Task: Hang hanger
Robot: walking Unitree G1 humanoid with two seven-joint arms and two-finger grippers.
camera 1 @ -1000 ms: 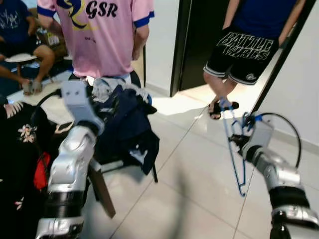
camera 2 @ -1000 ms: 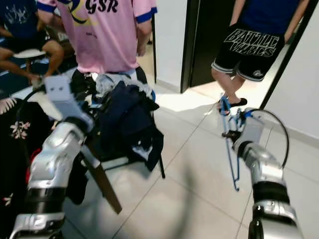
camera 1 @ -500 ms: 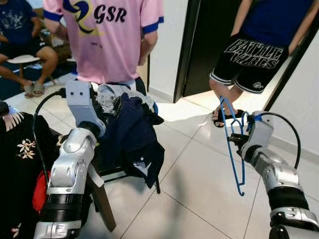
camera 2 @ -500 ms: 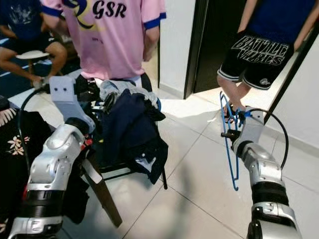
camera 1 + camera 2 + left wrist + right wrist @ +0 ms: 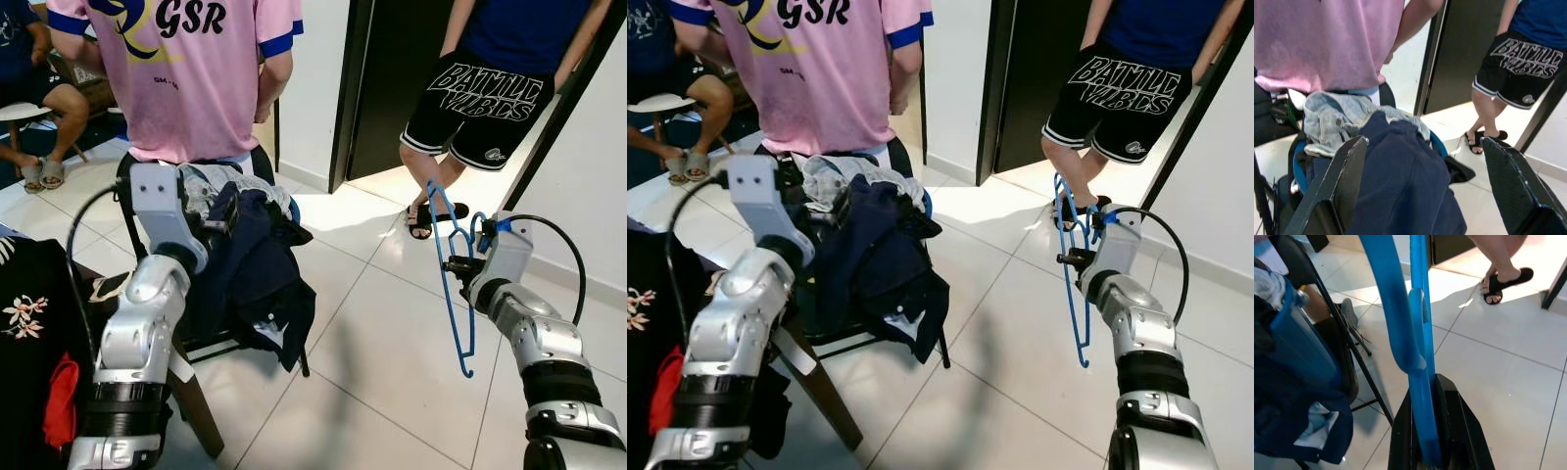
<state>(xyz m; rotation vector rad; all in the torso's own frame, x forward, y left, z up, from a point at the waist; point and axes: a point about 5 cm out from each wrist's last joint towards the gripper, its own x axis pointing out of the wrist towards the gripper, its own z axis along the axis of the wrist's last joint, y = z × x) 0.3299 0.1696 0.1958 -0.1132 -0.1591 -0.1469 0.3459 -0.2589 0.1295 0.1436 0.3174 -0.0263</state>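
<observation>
Left gripper: raised, fingers spread wide, facing a chair heaped with dark clothes. Person in pink shirt behind chair. Right gripper: fingers pinching blue hanger, which hangs upright over the tiled floor.

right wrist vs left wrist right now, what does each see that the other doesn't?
Right wrist alone: the right gripper shut on the blue hanger, which runs up through the picture over the tiled floor.

Left wrist alone: the left gripper open, empty, facing a denim garment, and a person's pink shirt behind it.

Both: the navy clothes piled on the black chair, and a person's sandalled foot by the dark doorway.
</observation>
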